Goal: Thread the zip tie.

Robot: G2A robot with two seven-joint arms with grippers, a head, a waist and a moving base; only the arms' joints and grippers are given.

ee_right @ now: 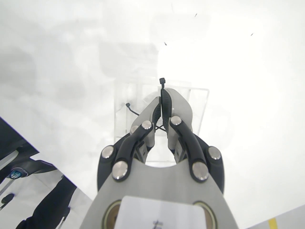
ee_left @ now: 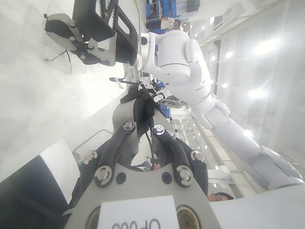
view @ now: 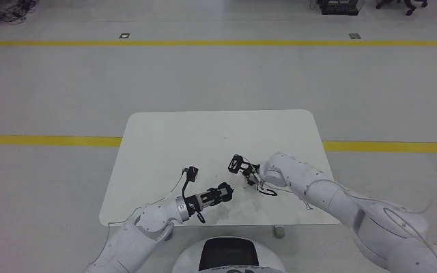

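My right gripper (ee_right: 162,94) is shut on a black zip tie (ee_right: 162,81), whose square head sticks out just past the fingertips. It hangs low over a clear plastic tray (ee_right: 200,110) on the white table (view: 205,136). A second thin black strand (ee_right: 129,106) lies in the tray under the fingers. In the top view the right gripper (view: 247,175) is near the table's front middle, and my left gripper (view: 229,189) sits a short way from it, pointing toward it. The left gripper (ee_left: 140,96) has its fingers together, and a thin black strip (ee_left: 114,79) juts from the tips.
The table's front edge (view: 218,224) runs close behind both grippers. A black cable loop (view: 266,191) hangs by the right wrist. The far half of the table (view: 218,130) is bare white surface.
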